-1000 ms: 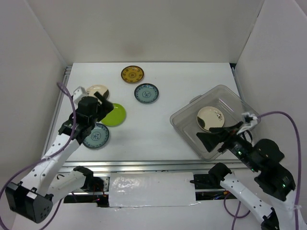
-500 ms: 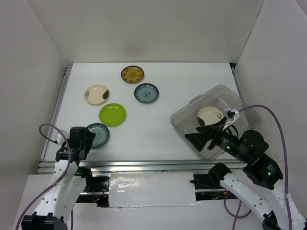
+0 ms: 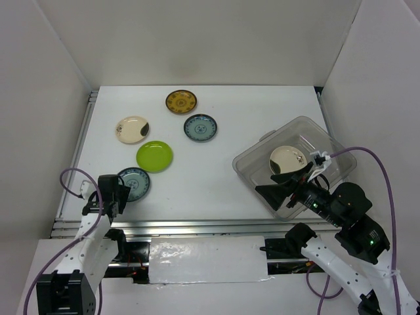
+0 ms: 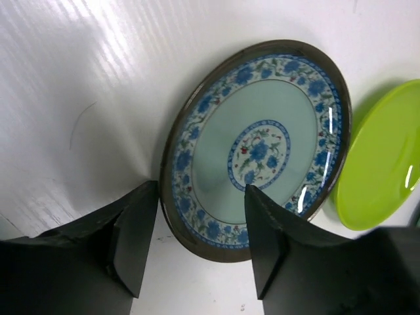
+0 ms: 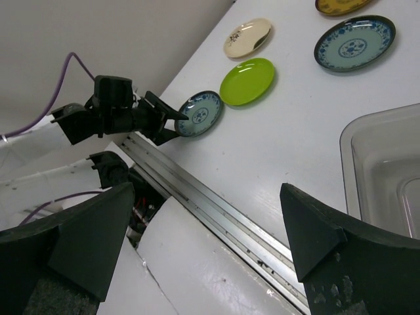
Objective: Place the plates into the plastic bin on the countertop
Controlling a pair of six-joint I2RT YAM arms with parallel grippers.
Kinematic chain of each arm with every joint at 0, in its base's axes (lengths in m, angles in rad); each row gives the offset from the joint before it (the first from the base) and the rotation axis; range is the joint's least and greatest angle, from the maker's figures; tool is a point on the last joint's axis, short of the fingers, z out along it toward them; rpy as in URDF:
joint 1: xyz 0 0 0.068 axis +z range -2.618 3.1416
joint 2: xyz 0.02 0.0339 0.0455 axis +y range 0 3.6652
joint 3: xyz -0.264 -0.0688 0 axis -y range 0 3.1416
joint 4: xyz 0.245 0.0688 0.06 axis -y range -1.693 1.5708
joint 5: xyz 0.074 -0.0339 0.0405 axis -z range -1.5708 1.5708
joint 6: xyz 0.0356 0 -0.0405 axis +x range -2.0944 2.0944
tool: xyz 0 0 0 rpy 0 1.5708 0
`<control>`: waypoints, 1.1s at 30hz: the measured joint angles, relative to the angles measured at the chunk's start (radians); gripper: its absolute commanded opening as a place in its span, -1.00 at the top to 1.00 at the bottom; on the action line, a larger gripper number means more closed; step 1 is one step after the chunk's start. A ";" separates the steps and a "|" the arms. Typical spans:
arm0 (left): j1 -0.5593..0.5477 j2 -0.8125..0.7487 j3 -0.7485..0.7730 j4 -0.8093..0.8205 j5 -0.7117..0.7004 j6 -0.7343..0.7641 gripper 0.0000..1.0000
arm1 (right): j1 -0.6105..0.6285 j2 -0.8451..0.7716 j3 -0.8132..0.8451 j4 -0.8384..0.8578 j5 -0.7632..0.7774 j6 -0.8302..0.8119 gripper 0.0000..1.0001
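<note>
The blue-patterned plate (image 4: 262, 144) lies flat at the countertop's (image 3: 216, 177) near-left corner. Its near rim sits between the left gripper's (image 4: 201, 193) parted fingers, not clamped. It is round, glossy-glazed and dark-rimmed. A smooth lime plate (image 4: 387, 157) lies just beside it, farther in. The right gripper (image 5: 207, 190) gapes empty over the clear bin's (image 3: 252, 164) near wall; a cream plate (image 3: 287, 159) lies inside.

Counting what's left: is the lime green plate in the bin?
No, the lime green plate lies on the countertop, outside the bin.

Top overhead; wrist views low; share patterned plate (image 3: 134, 184)
</note>
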 measured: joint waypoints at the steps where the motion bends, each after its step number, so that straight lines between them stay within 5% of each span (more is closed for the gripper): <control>1: 0.005 -0.002 -0.008 0.004 0.001 0.000 -0.29 | 0.000 0.000 0.000 -0.001 0.001 0.000 -1.00; 6: 0.036 -0.072 -0.043 0.000 0.003 -0.001 -0.16 | 0.000 0.001 0.000 -0.002 0.000 0.000 -1.00; 9: 0.057 -0.117 -0.061 -0.008 0.006 -0.001 0.33 | 0.000 0.002 0.000 -0.002 0.001 0.000 -1.00; 13: 0.091 -0.124 -0.088 -0.003 0.027 0.000 0.60 | 0.000 0.003 0.001 -0.002 0.001 0.000 -1.00; 20: 0.150 -0.079 -0.103 0.070 0.082 0.005 0.70 | 0.000 0.008 0.012 -0.008 0.002 0.001 -1.00; 21: 0.158 -0.081 -0.107 0.077 0.088 0.006 0.97 | 0.000 0.008 0.014 -0.009 0.002 0.001 -1.00; 33: 0.179 -0.280 -0.050 -0.117 0.097 0.069 1.00 | 0.000 0.008 0.017 -0.013 0.009 0.001 -1.00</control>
